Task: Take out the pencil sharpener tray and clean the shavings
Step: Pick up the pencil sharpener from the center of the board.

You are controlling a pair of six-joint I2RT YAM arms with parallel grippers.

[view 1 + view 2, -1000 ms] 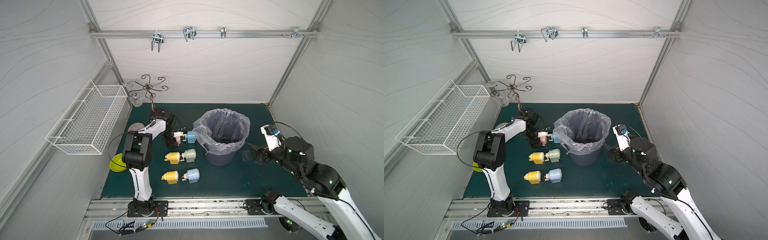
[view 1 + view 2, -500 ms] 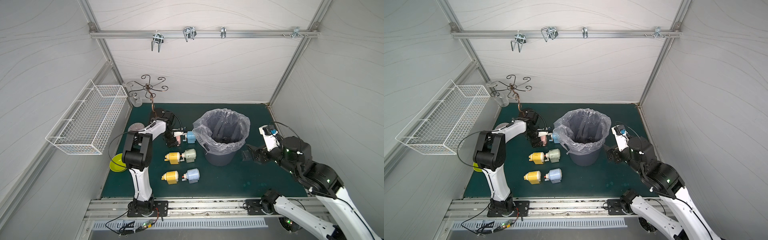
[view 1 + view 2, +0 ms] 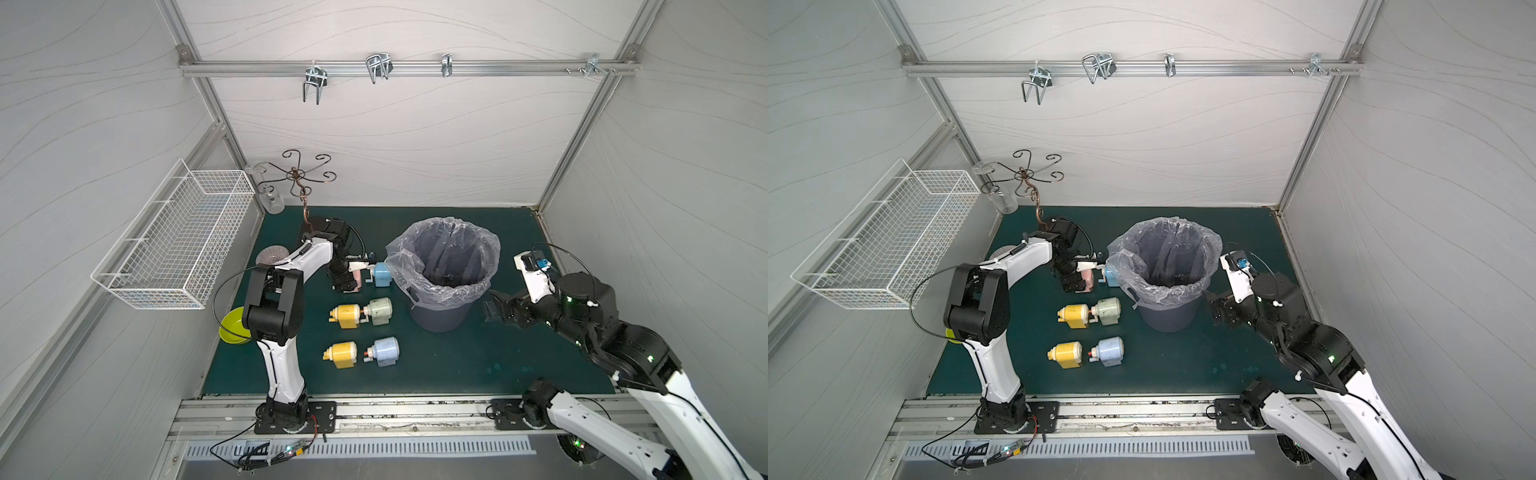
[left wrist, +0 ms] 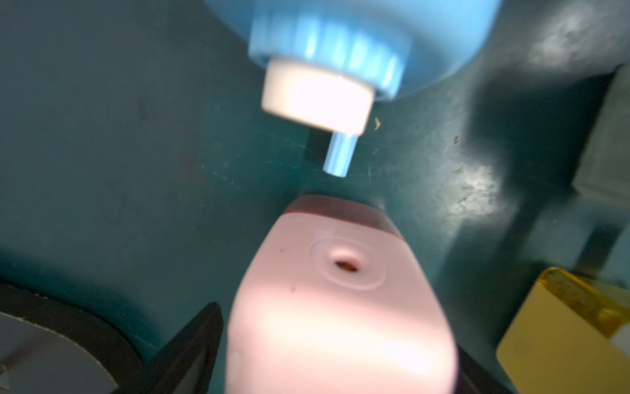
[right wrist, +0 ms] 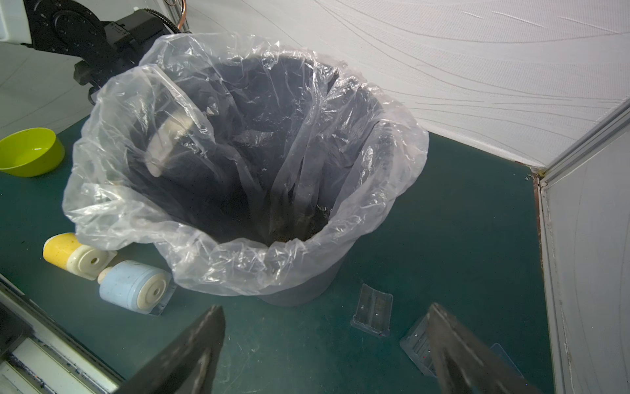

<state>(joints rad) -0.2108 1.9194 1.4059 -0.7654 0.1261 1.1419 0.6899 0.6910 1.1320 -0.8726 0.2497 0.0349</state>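
In both top views your left gripper (image 3: 352,279) is down at the pink sharpener (image 3: 356,275). It stands on the green surface (image 3: 457,365) just beside the blue sharpener (image 3: 380,274), which is itself right by the lined bin (image 3: 436,322). From up here you cannot see how the jaws sit on the pink one. Your right gripper (image 3: 496,308) is low on the opposite side of the bin, near its base and well apart from the sharpeners.

In the left wrist view the pink sharpener (image 4: 334,307) fills the space between the gripper's dark fingers (image 4: 191,348). A sliver of surface shows between that finger and the pink body, and the picture is blurred. You cannot tell whether the jaws are pressing on it or only straddling it. Its tinted tray (image 4: 337,208) is seated in the body at the end away from the camera, and the pencil hole (image 4: 346,264) faces the lens. The blue sharpener's crank handle (image 4: 337,155) points at the pink one without touching it. A few shavings (image 4: 456,138) lie loose on the surface near that handle.

In the right wrist view your right gripper (image 5: 324,354) is spread wide and holds nothing. A clear tray (image 5: 373,310) lies flat on the surface between the bin and the fingers. A second clear tray (image 5: 417,344) lies just beside it, partly hidden behind one finger. More shavings (image 5: 300,227) sit as brownish crumbs at the bottom of the bin's liner (image 5: 238,259).
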